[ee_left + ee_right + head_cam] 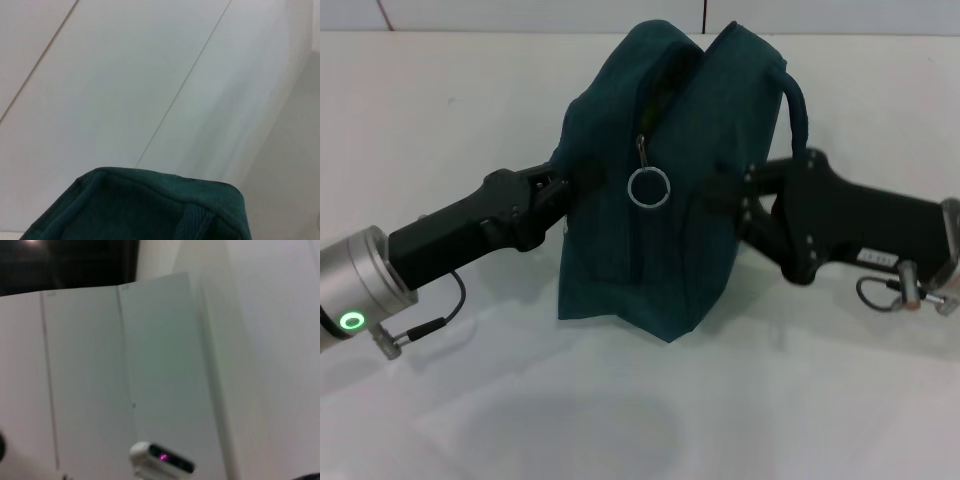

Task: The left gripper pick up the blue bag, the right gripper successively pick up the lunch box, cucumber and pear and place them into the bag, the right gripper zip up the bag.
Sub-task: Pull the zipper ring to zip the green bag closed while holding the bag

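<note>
**Zip pull sits about midway between the two tools, on the face turned to the head camera**

The dark blue-green fabric bag [650,200] is seen held up above the white surface [620,420], pinched between two black arms. The left tool [563,185] is pressed against the bag's left flank, and its fingertips are hidden behind the cloth, so it cannot be told how far it is open or whether fabric is actually gripped. The right tool [725,190] is set against the bag's right flank, just below the dark carrying handle [795,100]; its fingertips are likewise hidden, and its state cannot be told.

The zip line [642,180] is seen running steeply up the front face toward the top of the bag, where the mouth appears still parted. A silver ring pull [649,187] hangs on that line, about midway up. The ring lies about midway between the two tools, at about the height of the right one, toward the middle of the bag.

No lunch box, cucumber or pear is visible on the surface; whether they are inside cannot be confirmed. It is judged that zipping is the step in hand, and that the right tool would have to be brought round to the front face to reach the ring, then drawn along the zip's long axis.
</note>
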Robot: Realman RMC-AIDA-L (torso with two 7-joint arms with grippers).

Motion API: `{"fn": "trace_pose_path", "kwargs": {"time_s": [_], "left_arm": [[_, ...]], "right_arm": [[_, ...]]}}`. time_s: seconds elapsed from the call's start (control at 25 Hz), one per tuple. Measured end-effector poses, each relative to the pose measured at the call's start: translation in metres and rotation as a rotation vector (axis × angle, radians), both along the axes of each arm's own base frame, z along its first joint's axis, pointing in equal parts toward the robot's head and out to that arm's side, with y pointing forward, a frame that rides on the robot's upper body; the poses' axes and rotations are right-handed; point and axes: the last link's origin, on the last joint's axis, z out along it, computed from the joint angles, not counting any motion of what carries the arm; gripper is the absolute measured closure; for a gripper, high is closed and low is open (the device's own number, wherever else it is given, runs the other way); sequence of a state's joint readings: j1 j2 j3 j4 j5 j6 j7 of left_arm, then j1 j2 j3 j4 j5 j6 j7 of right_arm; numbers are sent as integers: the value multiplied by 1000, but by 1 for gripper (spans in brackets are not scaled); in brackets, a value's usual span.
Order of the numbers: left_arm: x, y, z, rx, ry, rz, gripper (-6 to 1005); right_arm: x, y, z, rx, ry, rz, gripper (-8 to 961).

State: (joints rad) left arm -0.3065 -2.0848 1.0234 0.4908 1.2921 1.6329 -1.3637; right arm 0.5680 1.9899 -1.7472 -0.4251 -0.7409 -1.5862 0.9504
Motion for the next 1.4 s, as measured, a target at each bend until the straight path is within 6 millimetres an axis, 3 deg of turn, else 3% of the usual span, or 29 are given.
{"fn": "trace_pose_path", "kwargs": {"time_s": [0.52,0.72,0.92,1.4], "left_arm": [[4,0,1,-13,-20,-14,947],[4,0,0,-13,-21,-14,946],[4,0,0,-14,-23,-13,946],[5,0,1,-12,-25,-13,949]], "right_arm": [[3,-3,-16,-14,-40,-38,690],[4,0,-18,-6,-56,-56,449],[9,-2,-18,-3,-56,-77,392],[11,7,-15,26,-51,-128,366]]}}
